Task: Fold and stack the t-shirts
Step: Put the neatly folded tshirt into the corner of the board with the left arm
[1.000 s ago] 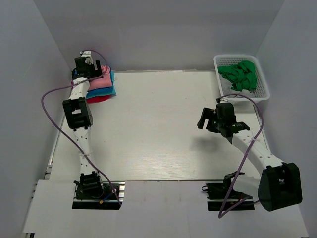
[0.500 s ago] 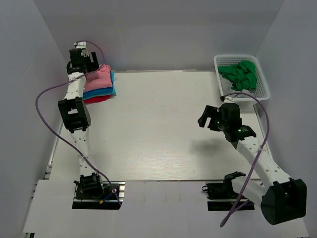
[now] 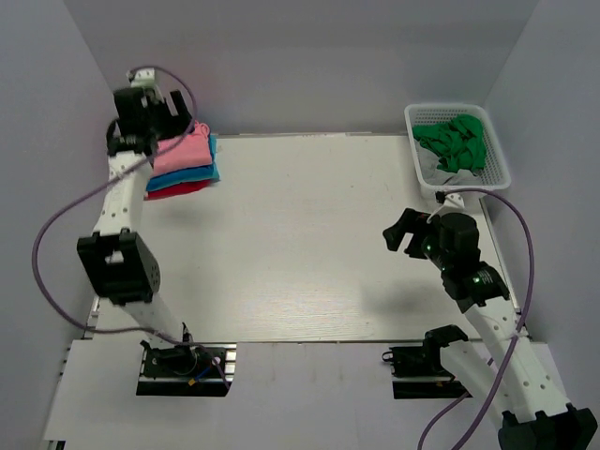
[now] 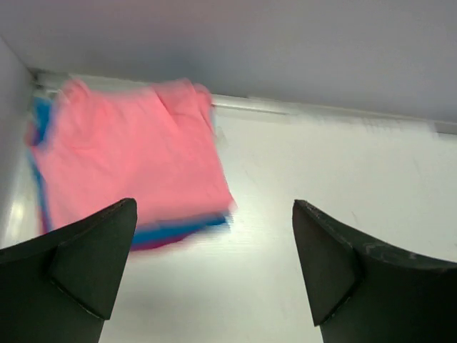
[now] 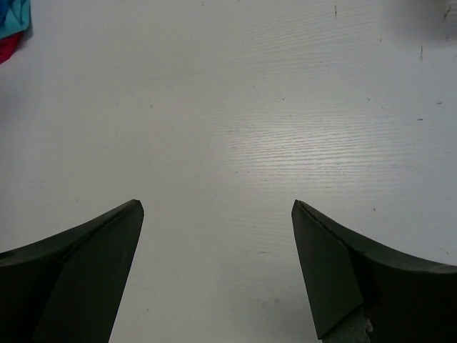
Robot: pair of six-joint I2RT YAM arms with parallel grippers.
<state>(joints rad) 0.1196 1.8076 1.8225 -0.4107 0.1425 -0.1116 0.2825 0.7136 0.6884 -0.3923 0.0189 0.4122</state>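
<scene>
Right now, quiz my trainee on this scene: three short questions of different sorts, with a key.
1. True or false: the salmon-pink folded cloth t-shirt lies on top of the stack of folded cloth t-shirts.
2. What lies in the white plastic mesh basket?
A. a crumpled green cloth
B. a folded yellow towel
C. a pair of scissors
3. Fill in the blank: the jaws of both arms stand ____ and hold nothing.

Key: 1 true; 2 A; 3 open.
</scene>
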